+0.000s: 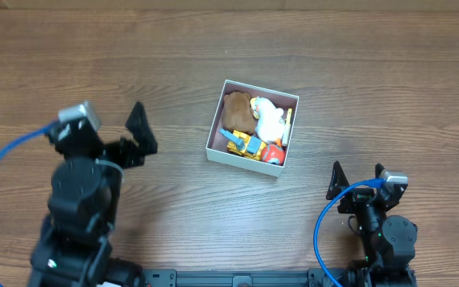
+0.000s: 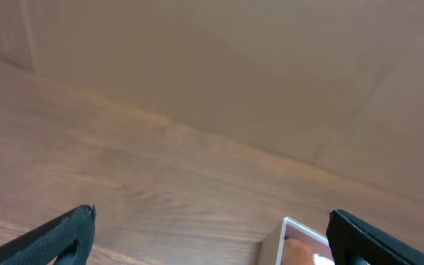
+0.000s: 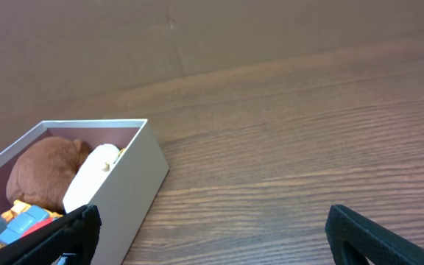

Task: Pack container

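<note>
Left tool (image 2: pixel 212 217) and right tool (image 3: pixel 212 213) gape empty at nine and four o'clock of the full container (image 1: pixel 244 160); seemingly only parking remains.

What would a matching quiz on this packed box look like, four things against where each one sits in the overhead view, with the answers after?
Things:
1. container
2. brown plush toy
3. white toy
4. yellow and blue toy vehicle

Places:
A. lower-left part of the box
B. standing directly on the table
C. upper-left corner of the box
D. upper-right part of the box

Pairs: 1-B, 2-C, 3-D, 4-A
</note>
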You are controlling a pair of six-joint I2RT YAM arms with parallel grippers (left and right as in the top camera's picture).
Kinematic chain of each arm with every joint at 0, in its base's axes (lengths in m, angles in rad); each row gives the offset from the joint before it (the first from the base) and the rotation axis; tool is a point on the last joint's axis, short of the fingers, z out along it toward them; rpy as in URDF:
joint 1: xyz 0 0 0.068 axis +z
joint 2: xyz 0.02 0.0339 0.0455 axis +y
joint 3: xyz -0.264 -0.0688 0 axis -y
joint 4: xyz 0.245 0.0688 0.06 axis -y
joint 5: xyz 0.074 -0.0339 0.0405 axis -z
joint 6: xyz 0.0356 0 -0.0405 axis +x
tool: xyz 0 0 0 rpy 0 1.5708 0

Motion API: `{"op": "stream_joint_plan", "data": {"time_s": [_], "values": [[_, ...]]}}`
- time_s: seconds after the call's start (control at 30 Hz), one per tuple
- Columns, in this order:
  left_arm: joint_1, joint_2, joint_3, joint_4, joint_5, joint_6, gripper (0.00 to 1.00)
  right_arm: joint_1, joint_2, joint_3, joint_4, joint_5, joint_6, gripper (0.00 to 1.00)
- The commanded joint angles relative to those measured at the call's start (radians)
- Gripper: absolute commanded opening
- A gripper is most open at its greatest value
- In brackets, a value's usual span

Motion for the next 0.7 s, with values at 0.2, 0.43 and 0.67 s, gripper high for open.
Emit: {"op": "stream_joint_plan", "data": {"time_s": [0.2, 0.43, 0.67], "values": [[0.162, -0.367, -0.478, 0.210, 0.042, -0.134, 1.00, -0.006, -0.012, -0.005, 0.009, -0.001, -0.003, 1.00], [0.165, -0.474, -0.669, 0.324, -0.033, -0.134, 1.00, -0.006, -0.012, -0.005, 0.009, -0.001, -0.004, 1.00], [0.181, -0.584, -0.778, 0.330, -0.060, -0.134, 1.00, -0.006, -0.012, -0.005, 0.009, -0.001, -0.003, 1.00]]}}
